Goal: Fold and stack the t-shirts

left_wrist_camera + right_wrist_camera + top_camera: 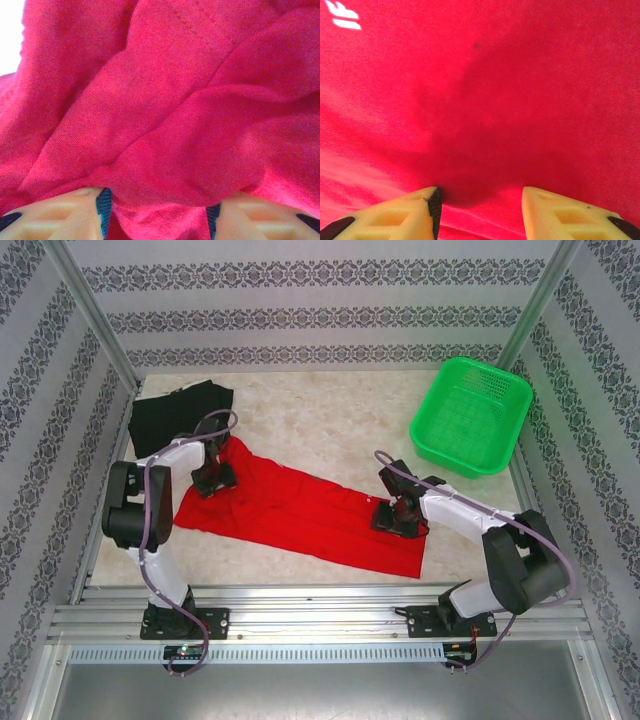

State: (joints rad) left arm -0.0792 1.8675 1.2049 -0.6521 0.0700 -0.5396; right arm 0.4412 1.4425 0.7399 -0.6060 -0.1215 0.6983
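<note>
The red t-shirt [300, 510] lies spread in a long slanting band across the middle of the table. The black t-shirt [175, 410] rests folded at the back left. My left gripper [213, 480] is down on the red shirt's upper left end. In the left wrist view the left gripper [157, 220] stands open, with a bunched fold of the red shirt [165, 115] bulging between its fingers. My right gripper [392, 517] presses on the shirt's right part. In its wrist view the right gripper [480, 200] is open over flat red cloth [510, 90], with white lettering [345, 16] at the top left.
A green mesh basket [430, 400] stands at the back right corner. Patterned walls and metal posts enclose the table on three sides. Bare tabletop shows between the red shirt and the basket.
</note>
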